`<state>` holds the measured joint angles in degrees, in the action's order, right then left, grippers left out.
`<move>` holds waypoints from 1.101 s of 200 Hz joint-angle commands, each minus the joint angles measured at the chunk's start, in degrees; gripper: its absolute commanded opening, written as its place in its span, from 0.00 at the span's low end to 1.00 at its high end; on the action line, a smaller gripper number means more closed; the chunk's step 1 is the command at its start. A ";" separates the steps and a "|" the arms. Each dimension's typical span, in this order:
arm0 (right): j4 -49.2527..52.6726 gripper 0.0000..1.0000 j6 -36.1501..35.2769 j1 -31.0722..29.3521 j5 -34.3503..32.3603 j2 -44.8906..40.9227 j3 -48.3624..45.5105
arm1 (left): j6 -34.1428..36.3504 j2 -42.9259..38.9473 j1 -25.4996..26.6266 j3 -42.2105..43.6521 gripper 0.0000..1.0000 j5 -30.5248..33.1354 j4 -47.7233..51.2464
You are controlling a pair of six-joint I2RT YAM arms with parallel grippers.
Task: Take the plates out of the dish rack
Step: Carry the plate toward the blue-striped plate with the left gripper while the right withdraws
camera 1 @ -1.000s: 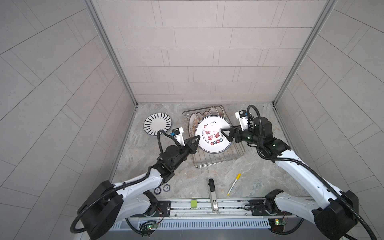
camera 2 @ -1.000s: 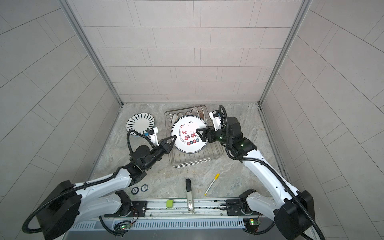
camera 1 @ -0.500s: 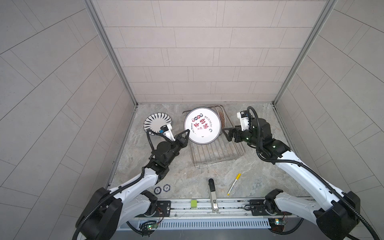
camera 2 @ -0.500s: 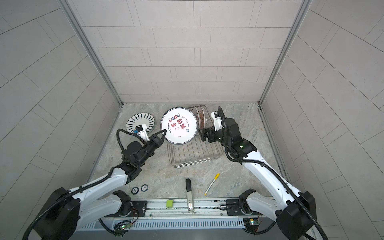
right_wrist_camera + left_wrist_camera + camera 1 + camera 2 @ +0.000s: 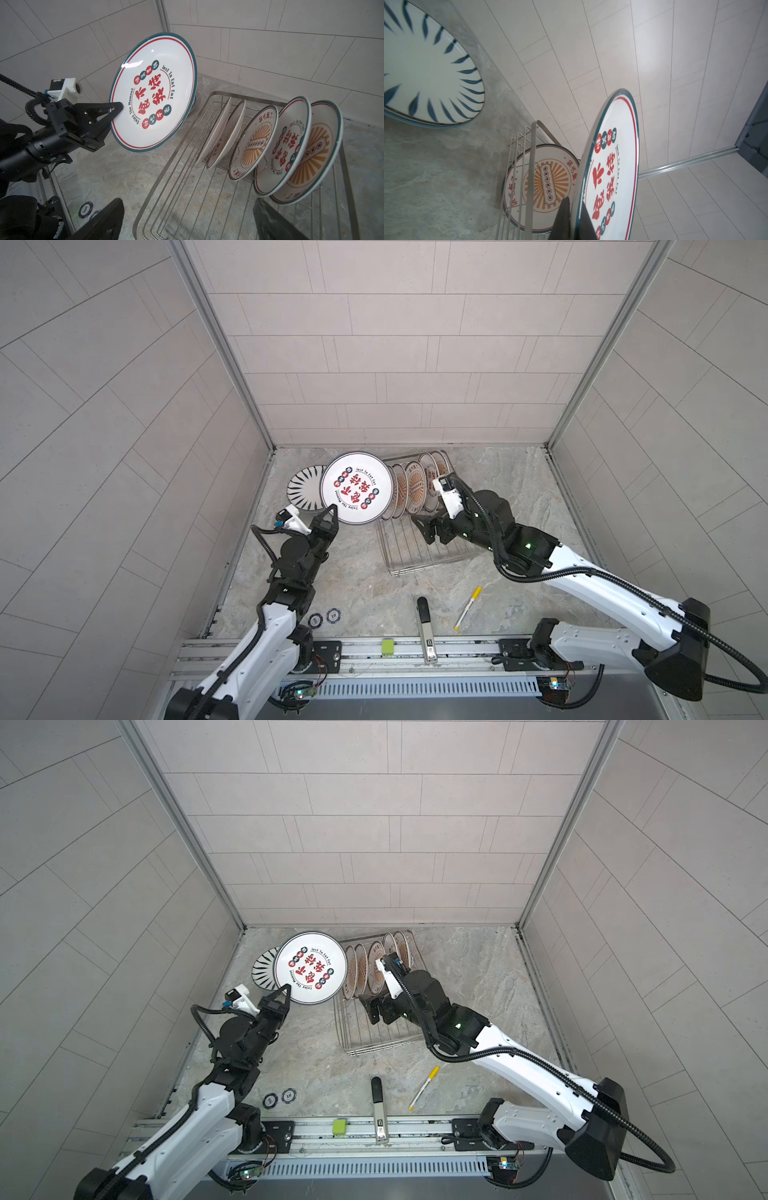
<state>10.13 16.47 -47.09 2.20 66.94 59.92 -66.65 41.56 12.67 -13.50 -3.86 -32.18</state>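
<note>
Closest to me, the right hand (image 5: 422, 526) hangs over the bare near wires of the dish rack (image 5: 419, 558), jaws spread wide, nothing between them. Just past it, in the rack's far half, five plates (image 5: 253, 143) stand on edge between the prongs, leaning in a row, painted faces toward that hand. It is plainly the nearer arm to them.

Off the rack's left-arm side, the left hand (image 5: 331, 515) is pinched tight on the lower rim of a sixth plate (image 5: 356, 488). That plate is clear of the rack and up in the air, tilted about midway between flat and upright, face turned up and toward the rack, its disc reaching away from the hand toward the back wall. Further out from the rack on that side a striped plate (image 5: 300, 491) lies flat on the worktop (image 5: 498, 472). In both top views the held plate covers part of it, yet the left wrist view shows the two apart.

That, I'd say, is what the next move hangs on. The held plate is tilted, and the resting place is flat and lies away from the rack, so the wrist must roll the disc flat while carrying it outward. Whether it should land on the striped plate or beside it I can't tell.
</note>
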 commanded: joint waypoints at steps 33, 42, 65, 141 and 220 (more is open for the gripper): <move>0.43 0.98 -3.63 -4.52 -3.71 9.05 6.30 | -6.62 -11.59 -1.87 -3.03 0.00 7.97 24.75; 0.34 0.98 -3.81 -5.19 -3.61 10.50 7.14 | -7.21 -13.11 -1.91 -4.63 0.00 9.42 27.82; 0.80 0.98 -4.25 -6.79 -3.68 14.86 10.24 | -8.78 -16.16 -1.96 -4.54 0.00 13.69 33.55; 7.32 0.97 -7.19 -10.98 -6.24 28.60 21.67 | -13.37 -14.03 -2.13 -1.19 0.00 18.82 37.57; 11.75 0.99 -6.37 -13.91 -12.32 37.80 29.99 | -15.33 -2.46 -2.19 2.57 0.00 18.47 28.35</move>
<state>19.99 10.50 -60.14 -7.29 103.94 88.33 -79.77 37.12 10.74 -11.42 13.10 3.49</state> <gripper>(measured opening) 0.993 0.086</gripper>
